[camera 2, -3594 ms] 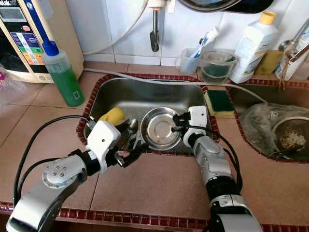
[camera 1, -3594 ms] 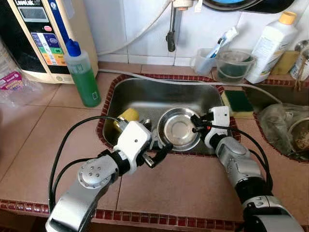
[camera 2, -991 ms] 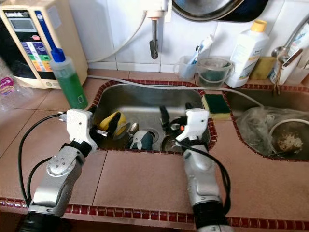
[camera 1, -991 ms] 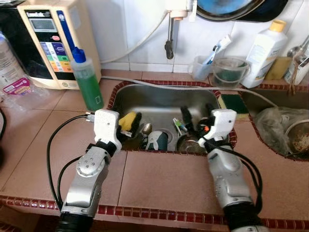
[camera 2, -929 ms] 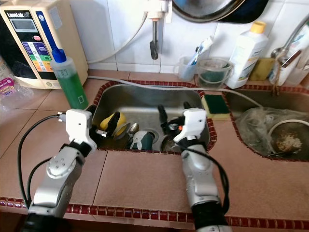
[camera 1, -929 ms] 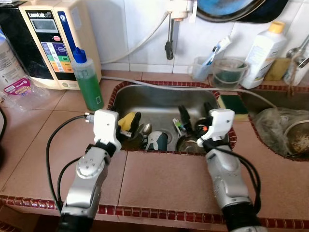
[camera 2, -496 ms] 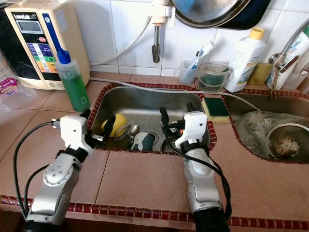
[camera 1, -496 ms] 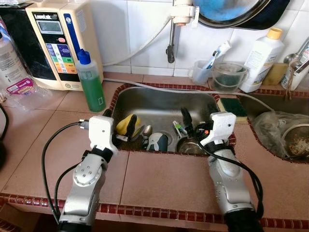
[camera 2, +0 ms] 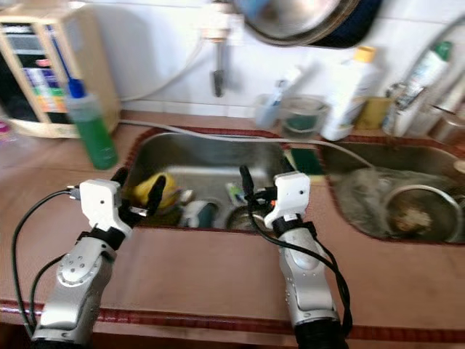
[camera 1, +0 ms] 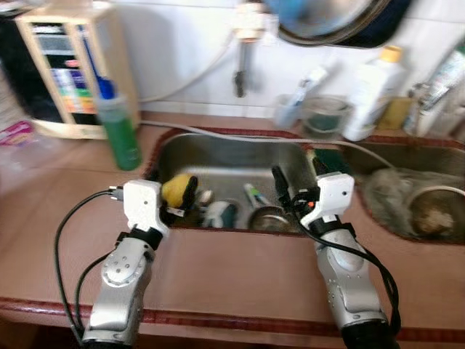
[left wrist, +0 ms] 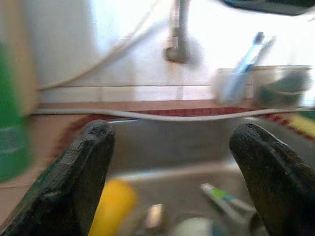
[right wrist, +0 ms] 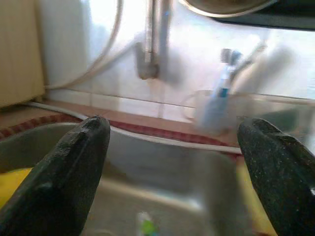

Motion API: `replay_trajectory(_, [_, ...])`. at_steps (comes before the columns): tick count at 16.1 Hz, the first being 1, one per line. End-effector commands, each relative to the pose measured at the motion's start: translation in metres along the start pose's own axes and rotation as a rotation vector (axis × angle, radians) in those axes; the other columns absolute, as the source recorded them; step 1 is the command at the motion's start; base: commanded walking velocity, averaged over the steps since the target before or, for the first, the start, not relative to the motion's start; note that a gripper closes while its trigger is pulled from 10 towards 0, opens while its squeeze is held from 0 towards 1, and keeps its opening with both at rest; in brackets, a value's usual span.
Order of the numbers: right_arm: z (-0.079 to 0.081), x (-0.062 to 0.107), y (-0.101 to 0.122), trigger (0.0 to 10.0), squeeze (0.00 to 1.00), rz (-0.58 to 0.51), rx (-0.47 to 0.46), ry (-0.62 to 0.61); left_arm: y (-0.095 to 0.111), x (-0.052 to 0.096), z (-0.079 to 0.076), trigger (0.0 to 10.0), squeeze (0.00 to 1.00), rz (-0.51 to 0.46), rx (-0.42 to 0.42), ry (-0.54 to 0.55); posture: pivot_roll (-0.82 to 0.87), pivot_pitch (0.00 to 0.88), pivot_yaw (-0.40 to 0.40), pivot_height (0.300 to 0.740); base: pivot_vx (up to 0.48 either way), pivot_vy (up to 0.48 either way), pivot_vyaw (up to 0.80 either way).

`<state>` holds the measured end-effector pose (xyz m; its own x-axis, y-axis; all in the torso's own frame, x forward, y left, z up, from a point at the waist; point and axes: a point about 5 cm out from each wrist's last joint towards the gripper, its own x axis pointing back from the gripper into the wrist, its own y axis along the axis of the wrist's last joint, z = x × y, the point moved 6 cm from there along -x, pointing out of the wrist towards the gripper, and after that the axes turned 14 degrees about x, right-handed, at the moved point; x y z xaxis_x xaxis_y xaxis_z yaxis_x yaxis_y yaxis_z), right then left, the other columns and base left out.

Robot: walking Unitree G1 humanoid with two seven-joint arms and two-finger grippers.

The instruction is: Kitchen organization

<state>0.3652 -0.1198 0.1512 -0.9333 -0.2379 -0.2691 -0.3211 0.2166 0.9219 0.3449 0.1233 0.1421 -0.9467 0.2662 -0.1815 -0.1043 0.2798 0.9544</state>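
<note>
The sink (camera 1: 225, 156) sits in the tiled desk (camera 1: 240, 269), holding a yellow sponge (camera 1: 176, 190), a toothpaste tube (camera 1: 256, 197) and a metal bowl (camera 1: 270, 218). My left claw (camera 1: 183, 198) and my right claw (camera 1: 290, 185) hover at its near rim, both released and empty. A green soap bottle (camera 1: 116, 127) stands beside the sink.

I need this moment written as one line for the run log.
view: blurred | left gripper: jaws open, empty, at sink front edge | right gripper: jaws open, empty, over sink | in sink: yellow object, toothpaste tube
</note>
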Motion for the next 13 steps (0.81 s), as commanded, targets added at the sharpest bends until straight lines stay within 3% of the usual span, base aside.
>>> replay_trajectory(1, [-0.0031, 0.0004, 0.0037, 10.0, 0.0, -0.011, 0.01, -0.004, 0.0051, -0.0011, -0.004, 10.0, 0.0, -0.017, -0.01, -0.023, -0.1, 0.0, -0.009, 0.74, 0.0, -0.48, 0.0])
replay_trajectory(13, [0.0004, 0.0044, 0.001, 10.0, 0.0, 0.002, 0.011, 0.02, 0.0022, -0.002, -0.0105, 10.0, 0.0, -0.009, -0.002, -0.048, -0.11, 0.0, -0.013, 0.74, 0.0, -0.48, 0.0])
